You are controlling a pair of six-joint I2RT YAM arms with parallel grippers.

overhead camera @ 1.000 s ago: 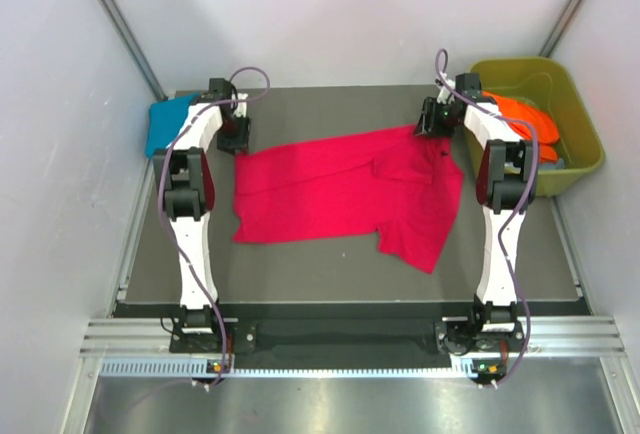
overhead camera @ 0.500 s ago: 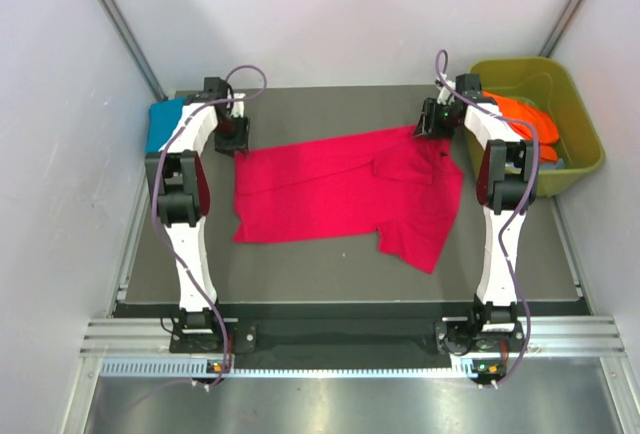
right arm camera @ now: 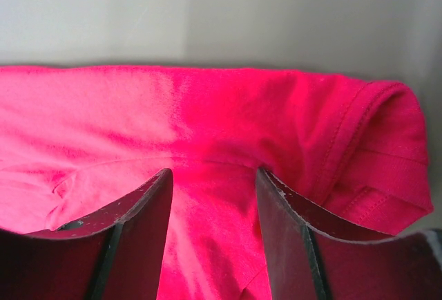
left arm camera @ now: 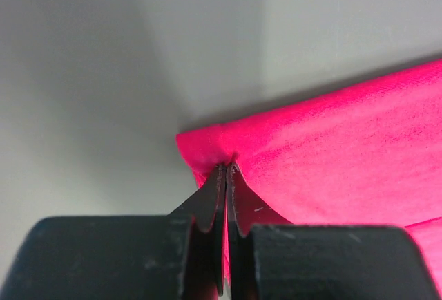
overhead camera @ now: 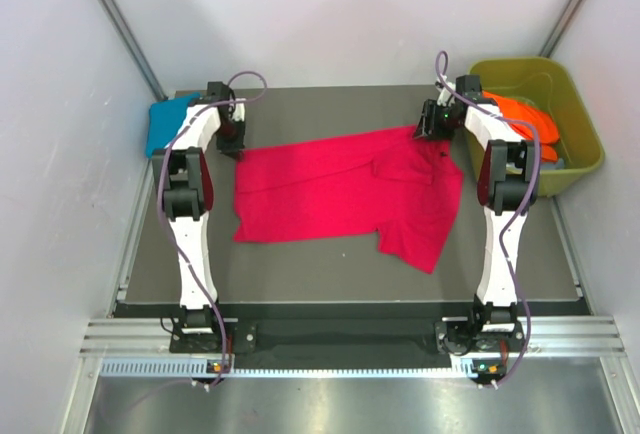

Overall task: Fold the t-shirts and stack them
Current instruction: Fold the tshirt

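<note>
A crimson-pink t-shirt [overhead camera: 340, 194] lies spread across the dark mat, partly folded at its right side. My left gripper [overhead camera: 232, 140] is at the shirt's far left corner. In the left wrist view that gripper [left arm camera: 226, 169] is shut, pinching the corner of the pink cloth [left arm camera: 345, 155]. My right gripper [overhead camera: 430, 126] is at the shirt's far right corner. In the right wrist view it [right arm camera: 214, 172] stands open, its fingers either side of a fold of cloth [right arm camera: 207, 99] beside a hemmed sleeve [right arm camera: 387, 141]. A teal-blue t-shirt [overhead camera: 168, 122] lies folded at the far left. Orange t-shirts [overhead camera: 525, 122] lie in the tub.
An olive-green plastic tub [overhead camera: 580, 119] stands at the far right, on the corner of the mat [overhead camera: 330, 264]. White walls close in the left, back and right sides. Both arm bases sit on the rail at the near edge.
My left gripper has closed on the shirt's far left corner. The right gripper and the shirt lie as before.
</note>
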